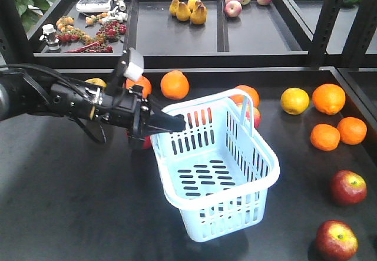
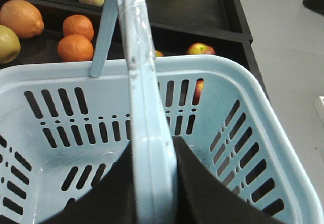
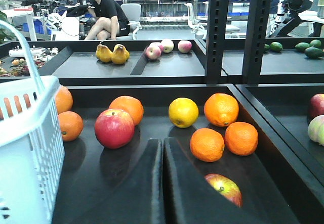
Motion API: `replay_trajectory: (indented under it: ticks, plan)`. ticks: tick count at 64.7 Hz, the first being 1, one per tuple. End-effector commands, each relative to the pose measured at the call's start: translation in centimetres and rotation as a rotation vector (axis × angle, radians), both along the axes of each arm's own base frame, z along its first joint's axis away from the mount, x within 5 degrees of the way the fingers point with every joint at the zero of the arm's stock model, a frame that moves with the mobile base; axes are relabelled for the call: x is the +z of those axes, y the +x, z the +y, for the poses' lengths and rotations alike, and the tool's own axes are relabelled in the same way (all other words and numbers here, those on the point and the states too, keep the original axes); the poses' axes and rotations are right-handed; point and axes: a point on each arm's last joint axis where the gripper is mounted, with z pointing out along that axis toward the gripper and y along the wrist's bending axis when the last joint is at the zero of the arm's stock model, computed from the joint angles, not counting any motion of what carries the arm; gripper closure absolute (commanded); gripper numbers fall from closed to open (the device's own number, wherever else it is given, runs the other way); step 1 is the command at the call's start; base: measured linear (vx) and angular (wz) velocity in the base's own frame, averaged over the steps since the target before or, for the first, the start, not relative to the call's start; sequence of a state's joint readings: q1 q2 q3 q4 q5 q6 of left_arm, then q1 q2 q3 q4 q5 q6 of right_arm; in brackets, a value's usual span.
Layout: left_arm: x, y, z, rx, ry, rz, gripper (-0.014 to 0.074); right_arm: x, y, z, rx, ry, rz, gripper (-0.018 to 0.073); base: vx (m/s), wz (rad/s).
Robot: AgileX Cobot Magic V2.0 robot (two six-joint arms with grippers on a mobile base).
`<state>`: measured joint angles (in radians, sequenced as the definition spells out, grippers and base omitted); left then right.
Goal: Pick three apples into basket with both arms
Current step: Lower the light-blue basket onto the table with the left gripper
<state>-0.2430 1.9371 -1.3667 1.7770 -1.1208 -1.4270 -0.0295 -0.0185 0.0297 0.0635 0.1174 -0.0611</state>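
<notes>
Judging by the bare slotted floor of the basket [image 1: 232, 211], we place this at the opening step: none of the three apples is in it. The left gripper [image 1: 174, 121] is clenched on a pale blue bar at the basket's far-left end (rim or handle, we cannot say which) and holds the basket tipped on the dark table [image 1: 70, 202]. The right gripper [image 3: 163, 145] shows mainly in its own wrist view, fingers pressed together on nothing, low over the table. Two apples [image 1: 347, 187] lie well apart from the basket at the front right. A third [image 1: 255, 118] sits just behind it, half hidden, among oranges [image 1: 328, 98]. They are dark red and glossy, yellow-green at the stem. Next, we think, the right gripper must open and settle around the nearest apple [image 3: 223, 187], just beside its fingers.
</notes>
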Motion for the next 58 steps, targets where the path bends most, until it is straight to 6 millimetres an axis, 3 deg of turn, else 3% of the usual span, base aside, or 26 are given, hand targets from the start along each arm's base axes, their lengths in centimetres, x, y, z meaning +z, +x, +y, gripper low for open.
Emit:
replay_trajectory:
  ticks: [1,39,50,58]
  plan:
    - [2.4,-0.6,-0.1,-0.051,0.015,-0.088,0.0596,0.3,0.0,-0.1,-0.007,-0.016,-0.063,0.0567,0.00,0.00]
    - [-0.2,0.5,-0.2,-0.023,0.046,-0.055,0.0561,0.3,0.0,-0.1,-0.007,-0.016,-0.063,0.0567,0.00,0.00]
    - [-0.2,0.5,-0.2,-0.022,0.046,-0.055,0.0480,0.3,0.0,-0.1,-0.007,-0.016,-0.063,0.0567,0.00,0.00]
    - [-0.3,0.7,-0.1,-0.002,0.054,-0.058,0.0372,0.3,0.0,-0.1,-0.007,-0.016,-0.063,0.0567,0.00,0.00]
